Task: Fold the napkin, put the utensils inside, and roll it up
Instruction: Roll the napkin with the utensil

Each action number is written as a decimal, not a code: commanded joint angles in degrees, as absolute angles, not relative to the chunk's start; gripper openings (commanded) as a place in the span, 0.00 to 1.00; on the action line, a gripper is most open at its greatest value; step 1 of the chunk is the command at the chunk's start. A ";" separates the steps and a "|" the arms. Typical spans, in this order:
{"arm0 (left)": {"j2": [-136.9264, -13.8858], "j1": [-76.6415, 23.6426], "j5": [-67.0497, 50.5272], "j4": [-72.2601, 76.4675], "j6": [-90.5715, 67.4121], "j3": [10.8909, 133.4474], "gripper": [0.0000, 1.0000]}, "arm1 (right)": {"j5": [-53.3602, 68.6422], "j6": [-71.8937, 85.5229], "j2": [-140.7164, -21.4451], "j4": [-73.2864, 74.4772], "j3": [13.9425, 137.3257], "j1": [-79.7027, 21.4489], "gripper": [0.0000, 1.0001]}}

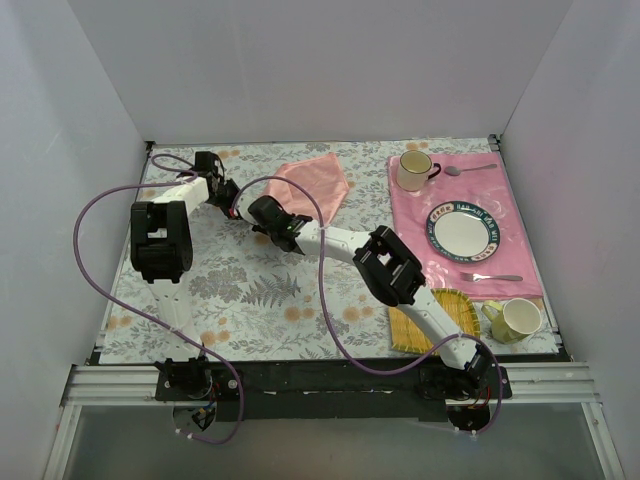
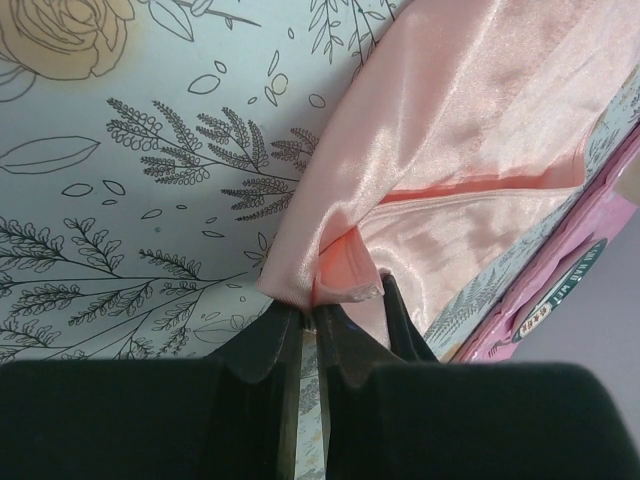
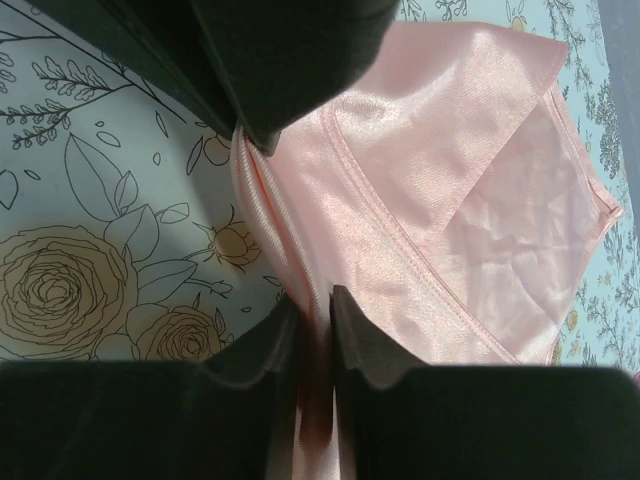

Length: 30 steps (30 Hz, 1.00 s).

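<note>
The napkin lies partly folded on the floral tabletop, one corner clenched in the left jaws and its edge pinched between the right jaws just beside them. Two grips probably keep the slippery fold aligned.

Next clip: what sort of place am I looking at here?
Probably a lab test cell dressed as a dining table. Plain white panel walls box it in, two robot arms are bolted to a metal rail, and a floral tablecloth carries a pink placemat with a plate.
</note>
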<state>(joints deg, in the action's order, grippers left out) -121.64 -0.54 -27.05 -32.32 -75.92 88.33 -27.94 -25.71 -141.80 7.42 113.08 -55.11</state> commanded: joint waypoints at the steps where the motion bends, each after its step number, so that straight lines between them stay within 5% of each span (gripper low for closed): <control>1: -120.76 -0.35 -30.06 -32.61 -75.32 90.09 0.00 | -26.29 -25.49 -144.14 10.37 114.08 -54.58 0.17; 6: -121.11 -0.18 -29.62 -33.66 -74.45 91.14 0.00 | -24.70 -24.52 -144.14 12.56 114.61 -54.67 0.01; 22: -120.24 -0.09 -29.88 -33.93 -73.30 90.88 0.00 | -16.26 -18.10 -143.35 21.01 119.45 -54.32 0.01; 26: -119.53 -0.09 -30.06 -33.31 -73.21 89.91 0.00 | -16.35 -18.63 -143.27 20.93 119.54 -54.14 0.41; 30: -119.97 -0.09 -30.23 -33.75 -72.86 90.35 0.00 | -15.65 -19.60 -141.33 19.07 117.07 -54.14 0.51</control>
